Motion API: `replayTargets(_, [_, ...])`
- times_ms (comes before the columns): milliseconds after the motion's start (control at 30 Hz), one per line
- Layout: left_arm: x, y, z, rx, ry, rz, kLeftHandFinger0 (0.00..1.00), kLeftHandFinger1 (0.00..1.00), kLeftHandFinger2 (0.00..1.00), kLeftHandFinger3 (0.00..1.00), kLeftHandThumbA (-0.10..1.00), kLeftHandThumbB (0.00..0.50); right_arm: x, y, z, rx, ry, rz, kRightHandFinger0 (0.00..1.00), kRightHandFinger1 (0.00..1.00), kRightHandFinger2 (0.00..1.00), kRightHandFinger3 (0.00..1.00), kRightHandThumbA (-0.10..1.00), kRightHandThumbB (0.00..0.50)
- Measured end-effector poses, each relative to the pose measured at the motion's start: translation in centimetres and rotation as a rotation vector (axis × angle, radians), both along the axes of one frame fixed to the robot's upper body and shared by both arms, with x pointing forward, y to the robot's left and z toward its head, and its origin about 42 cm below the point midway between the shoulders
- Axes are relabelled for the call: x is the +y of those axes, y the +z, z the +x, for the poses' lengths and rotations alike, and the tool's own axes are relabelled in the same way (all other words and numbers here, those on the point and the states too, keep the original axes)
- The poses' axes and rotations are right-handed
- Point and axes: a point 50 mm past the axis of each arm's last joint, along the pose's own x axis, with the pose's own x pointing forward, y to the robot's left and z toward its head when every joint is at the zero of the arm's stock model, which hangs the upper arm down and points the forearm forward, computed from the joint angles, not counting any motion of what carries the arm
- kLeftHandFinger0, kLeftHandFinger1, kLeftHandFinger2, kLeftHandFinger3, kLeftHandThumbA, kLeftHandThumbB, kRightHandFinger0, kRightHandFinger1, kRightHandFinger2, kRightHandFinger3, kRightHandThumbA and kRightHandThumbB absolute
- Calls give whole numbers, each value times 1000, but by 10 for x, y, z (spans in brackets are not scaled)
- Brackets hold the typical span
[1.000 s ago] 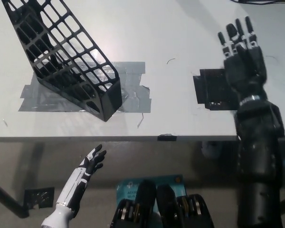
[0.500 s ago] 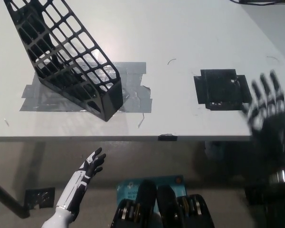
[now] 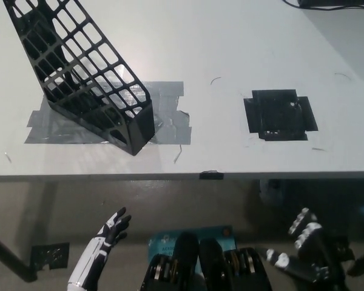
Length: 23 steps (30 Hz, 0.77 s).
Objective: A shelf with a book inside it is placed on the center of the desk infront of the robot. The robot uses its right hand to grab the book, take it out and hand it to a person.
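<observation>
The black lattice shelf (image 3: 85, 73) stands tilted at the desk's upper left, on a patch of grey tape (image 3: 170, 91). Through its grid I see only the white desk, dark parts and tape; no book shows anywhere in the head view. My black right hand (image 3: 306, 251) hangs low at the bottom right, below the front edge of the white desk (image 3: 230, 48), open with its fingers spread and nothing in it. My white left hand (image 3: 109, 230) rests at the lower left, also below the desk edge, open and holding nothing. No person is in view.
A square of black tape (image 3: 279, 115) lies on the desk's right half, and a small black tab (image 3: 211, 176) marks the front edge. On the floor lie a blue sheet (image 3: 170, 239) and a black plate (image 3: 48, 254). Cables cross the top right corner.
My right arm has dropped from above the black tape square, back over the desk's front edge, to low at the bottom right. The left hand has sunk slightly. The shelf has not moved.
</observation>
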Motion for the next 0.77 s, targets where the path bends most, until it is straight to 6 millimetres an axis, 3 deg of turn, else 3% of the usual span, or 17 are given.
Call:
replayTargets(67, [1,0,-2,-4,4,0,1000,1000,1000,1000,1000,287,3,-2,-1,-6,30,-41,1000,1000,1000,1000,1000,394])
replayTargets(200, [4,0,-3,-19,11,1,1000,1000,1000,1000,1000,298,5,-6,-2,-19,76,-115,1000,1000,1000,1000,1000,366])
replayTargets(400, [6,2,-2,-29,23,1,1000,1000,1000,1000,1000,303,7,-6,0,-35,106,-164,1000,1000,1000,1000,1000,393])
replayTargets(767, [7,3,0,-37,34,-4,1000,1000,1000,1000,1000,297,10,-1,6,-64,130,-195,1000,1000,1000,1000,1000,342])
